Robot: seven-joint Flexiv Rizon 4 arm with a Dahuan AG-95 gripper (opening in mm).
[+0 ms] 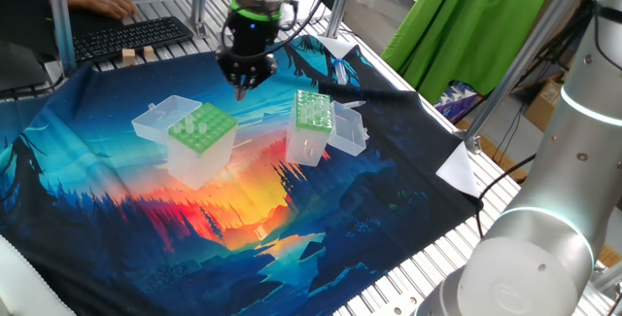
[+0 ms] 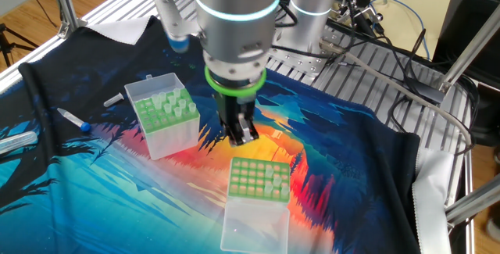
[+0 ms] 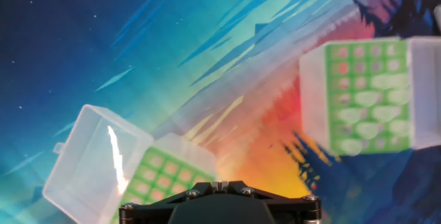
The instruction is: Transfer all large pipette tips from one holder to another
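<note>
My gripper (image 1: pixel 243 86) (image 2: pixel 240 135) hangs above the printed cloth between the two boxes. Its jaws are shut together, and I see nothing between them in the hand view, where the gripper (image 3: pixel 216 182) sits at the bottom edge. The wider holder (image 1: pixel 202 131) (image 2: pixel 258 180) (image 3: pixel 165 176) has a light-green plate, and its clear lid (image 1: pixel 160 117) is folded open. The narrower holder (image 1: pixel 313 112) (image 2: pixel 164 117) (image 3: pixel 365 100) stands about as tall. Several whitish large pipette tips (image 2: pixel 176 104) (image 3: pixel 368 117) stand in it.
A landscape-printed cloth (image 1: pixel 117 219) covers the table. At the far edge lie a keyboard (image 1: pixel 131 34), small wooden blocks (image 1: pixel 136 55) and a person's hand (image 1: pixel 102 3). A small capped tube (image 2: pixel 74 119) lies on the cloth's edge. Metal frame posts (image 2: pixel 66 4) stand around.
</note>
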